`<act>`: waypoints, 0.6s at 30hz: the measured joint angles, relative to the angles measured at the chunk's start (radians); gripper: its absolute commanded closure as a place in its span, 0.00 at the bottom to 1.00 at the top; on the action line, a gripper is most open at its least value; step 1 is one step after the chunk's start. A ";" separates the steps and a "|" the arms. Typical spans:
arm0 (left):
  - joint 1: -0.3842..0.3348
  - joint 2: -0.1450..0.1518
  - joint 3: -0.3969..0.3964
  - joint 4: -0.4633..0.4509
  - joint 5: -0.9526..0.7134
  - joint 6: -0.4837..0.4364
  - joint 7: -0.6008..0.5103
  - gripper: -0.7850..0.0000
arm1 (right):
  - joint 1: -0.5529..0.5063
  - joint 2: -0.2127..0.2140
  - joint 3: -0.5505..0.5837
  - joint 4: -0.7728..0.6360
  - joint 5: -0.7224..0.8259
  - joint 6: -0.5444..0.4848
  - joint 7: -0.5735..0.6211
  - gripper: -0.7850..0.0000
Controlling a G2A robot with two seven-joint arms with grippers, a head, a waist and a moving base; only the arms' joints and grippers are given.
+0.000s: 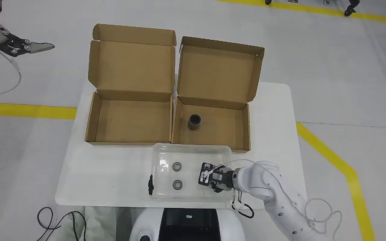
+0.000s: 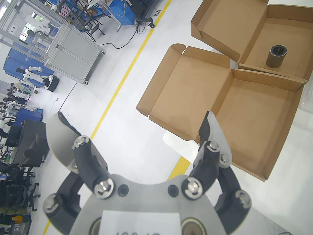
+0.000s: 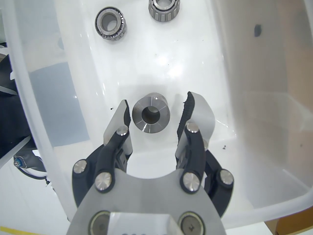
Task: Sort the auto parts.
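Right gripper (image 3: 157, 100): fingers part open, gripping nothing, straddle the sleeve (image 3: 150, 116) in the bin (image 3: 34, 113), its bore facing the wrist. Left gripper (image 2: 133, 114), wide open and empty, hangs farther off.

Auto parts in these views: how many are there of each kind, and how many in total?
Bearings: 2
Sleeves: 2
Total: 4

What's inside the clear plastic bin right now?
Two roller bearings and a steel sleeve, which sits between the jaws of the open right gripper. The gripper hides the bin floor beneath it.
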State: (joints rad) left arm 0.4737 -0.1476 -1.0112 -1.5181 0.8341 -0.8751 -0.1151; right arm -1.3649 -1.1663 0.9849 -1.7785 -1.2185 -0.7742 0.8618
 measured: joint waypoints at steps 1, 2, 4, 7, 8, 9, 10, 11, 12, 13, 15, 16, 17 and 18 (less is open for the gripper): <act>0.000 0.000 0.000 0.000 0.000 0.000 0.000 0.00 | 0.004 0.000 -0.005 0.002 0.003 0.005 0.008 0.50; 0.000 0.000 0.000 0.000 0.000 0.000 0.000 0.00 | 0.009 -0.001 -0.010 0.005 0.006 0.010 0.016 0.51; 0.000 0.000 0.000 0.000 0.000 0.000 0.000 0.00 | 0.019 -0.001 -0.021 0.011 0.012 0.021 0.031 0.55; 0.000 0.000 0.000 0.000 0.000 0.000 0.000 0.00 | 0.031 -0.002 -0.035 0.018 0.019 0.037 0.049 0.64; 0.000 0.000 0.000 0.000 0.000 0.000 0.000 0.00 | 0.035 -0.002 -0.039 0.019 0.021 0.040 0.052 0.71; 0.000 0.000 0.000 0.000 0.000 0.000 0.000 0.00 | 0.038 -0.002 -0.042 0.019 0.023 0.045 0.055 0.78; 0.000 0.000 0.000 0.000 0.000 0.000 0.000 0.00 | 0.040 -0.002 -0.045 0.020 0.024 0.047 0.056 0.89; 0.000 0.000 0.000 0.000 0.000 0.000 0.000 0.00 | 0.042 -0.001 -0.047 0.020 0.025 0.050 0.059 1.00; 0.000 0.000 0.000 0.000 0.000 0.000 0.000 0.00 | 0.044 -0.001 -0.051 0.019 0.026 0.053 0.061 1.00; 0.000 0.000 0.000 0.000 0.000 0.000 0.000 0.00 | 0.045 0.000 -0.053 0.019 0.027 0.055 0.063 1.00; 0.000 0.000 0.000 0.000 0.000 0.000 0.000 0.00 | 0.048 0.001 -0.057 0.017 0.030 0.058 0.067 1.00; 0.000 0.000 0.000 0.000 0.000 0.000 0.000 0.00 | 0.049 0.002 -0.058 0.015 0.031 0.060 0.068 1.00; 0.000 0.000 0.000 0.000 0.000 0.000 0.000 0.00 | 0.050 0.002 -0.059 0.012 0.034 0.060 0.067 1.00; 0.000 0.000 0.000 0.000 0.000 0.000 0.000 0.00 | 0.050 0.003 -0.059 0.007 0.038 0.058 0.060 1.00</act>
State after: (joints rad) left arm 0.4737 -0.1476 -1.0112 -1.5181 0.8341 -0.8751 -0.1151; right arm -1.3145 -1.1631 0.9263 -1.7711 -1.1805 -0.7162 0.9218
